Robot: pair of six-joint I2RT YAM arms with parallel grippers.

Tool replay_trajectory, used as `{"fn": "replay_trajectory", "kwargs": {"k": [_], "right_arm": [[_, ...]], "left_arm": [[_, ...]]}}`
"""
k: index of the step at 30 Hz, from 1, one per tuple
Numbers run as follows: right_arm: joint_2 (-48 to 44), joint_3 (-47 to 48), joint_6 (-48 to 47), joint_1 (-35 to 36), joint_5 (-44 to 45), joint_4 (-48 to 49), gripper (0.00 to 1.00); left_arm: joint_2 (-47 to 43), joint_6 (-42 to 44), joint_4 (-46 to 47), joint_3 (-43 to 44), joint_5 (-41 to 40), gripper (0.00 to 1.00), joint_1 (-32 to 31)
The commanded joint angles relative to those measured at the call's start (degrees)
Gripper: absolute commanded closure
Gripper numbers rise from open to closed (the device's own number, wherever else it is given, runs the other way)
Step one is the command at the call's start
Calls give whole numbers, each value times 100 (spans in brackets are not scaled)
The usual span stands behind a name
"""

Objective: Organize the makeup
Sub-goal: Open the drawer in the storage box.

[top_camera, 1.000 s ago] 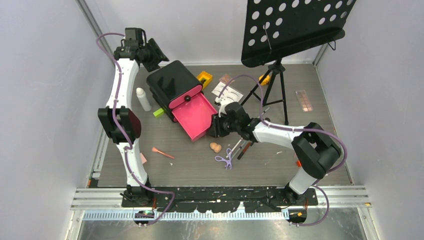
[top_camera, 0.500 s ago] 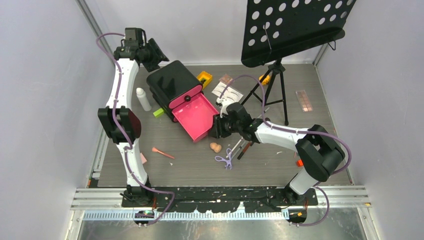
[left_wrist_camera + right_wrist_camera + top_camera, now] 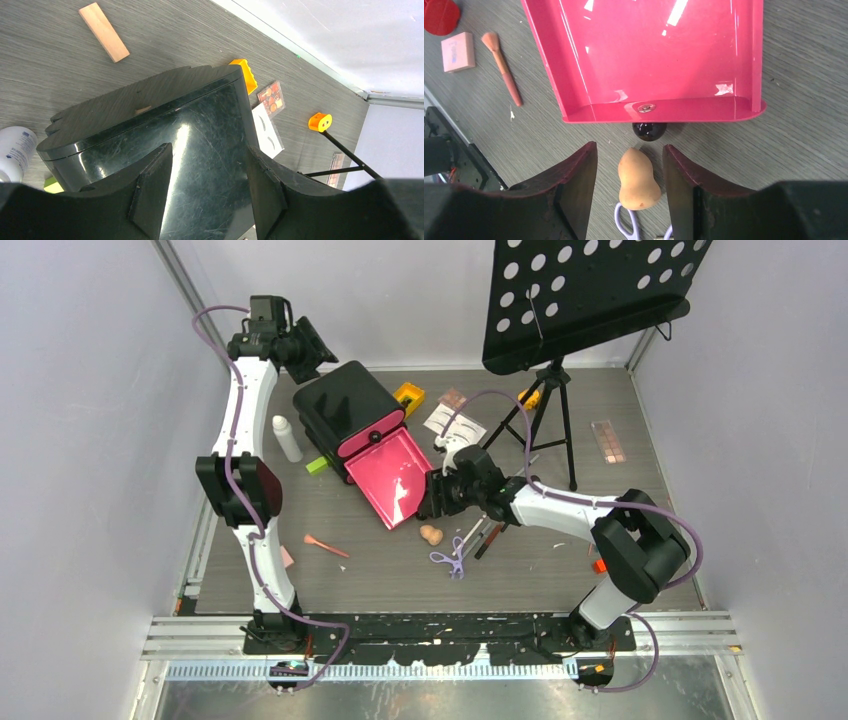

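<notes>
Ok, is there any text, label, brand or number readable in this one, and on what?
No text here can be read.
white bottle: bluish print, too blurred to read.
pink block: faint blue marking, too small to read.
white eyebrow card: only brow shapes show, no legible words.

R tool [image 3: 629,148] has opened & come off the knob [image 3: 649,130] of the pink drawer [image 3: 574,75], which sits slightly further out.

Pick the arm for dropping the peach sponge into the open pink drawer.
Right. The peach sponge lies between its open jaws in the wrist view, just short of the knob on the pink drawer. Left's jaws sit at the black chest, farther away.
</notes>
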Motion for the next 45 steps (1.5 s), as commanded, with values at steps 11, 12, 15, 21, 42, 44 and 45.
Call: {"fn": "replay_trajectory", "kwargs": {"k": [11, 12, 15, 21, 42, 44, 45], "right_arm": [[-91, 570, -514, -50, 409, -578, 41], [-55, 611, -506, -76, 405, -601, 42], [70, 700, -487, -98, 400, -672, 46], [151, 729, -530, -124, 418, -692, 46], [-399, 996, -199, -163, 987, -1055, 50], [-480, 857, -209, -162, 893, -1015, 50], [-524, 772, -225, -169, 835, -990, 50]], "left_arm": [[19, 96, 249, 184, -52, 42, 40], [18, 87, 257, 188, -50, 43, 38], [29, 86, 275, 197, -59, 43, 39], [108, 142, 306, 358, -64, 42, 40], [299, 721, 946, 647, -557, 39, 188], [401, 812, 1049, 708, -641, 39, 218], [452, 815, 1111, 729, -661, 39, 243]]}}
